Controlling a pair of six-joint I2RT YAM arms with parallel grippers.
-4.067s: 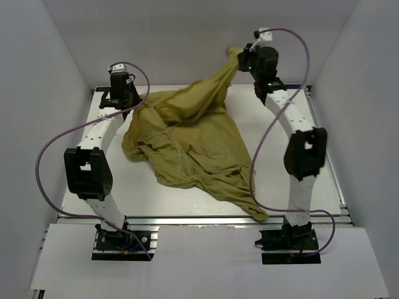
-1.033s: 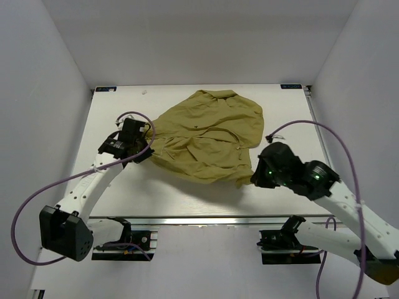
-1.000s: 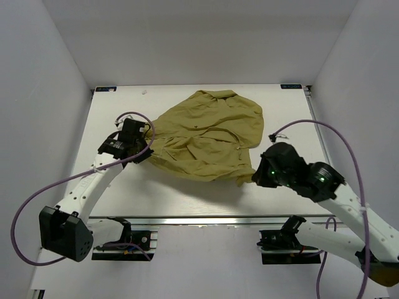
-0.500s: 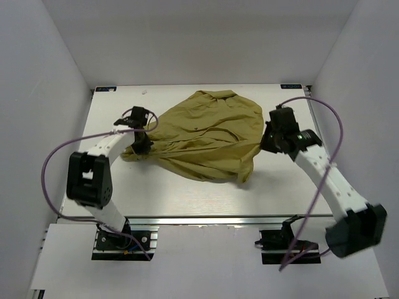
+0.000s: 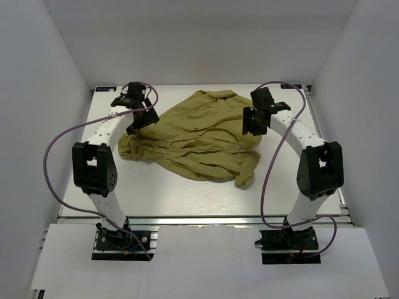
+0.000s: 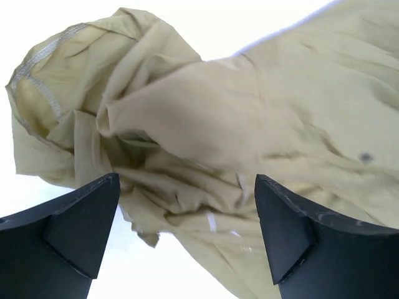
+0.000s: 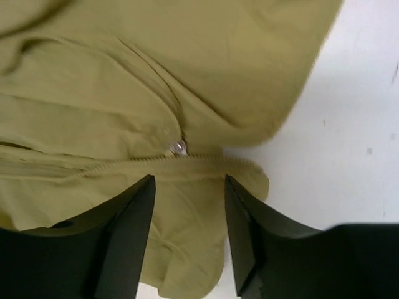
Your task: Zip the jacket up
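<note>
Gaping empty, left pincer [image 6: 186,193] and right pincer [image 7: 189,187] are hovering over opposite edges of the jacket [image 5: 199,138] on the worktop [image 5: 187,194].

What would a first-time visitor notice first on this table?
The big olive-yellow jacket draws the eye first, lying rumpled in the middle of the white table. The left gripper and the right gripper hang open just above the cloth, one at each side. A small silver zipper pull sits just ahead of the right gripper.
</note>
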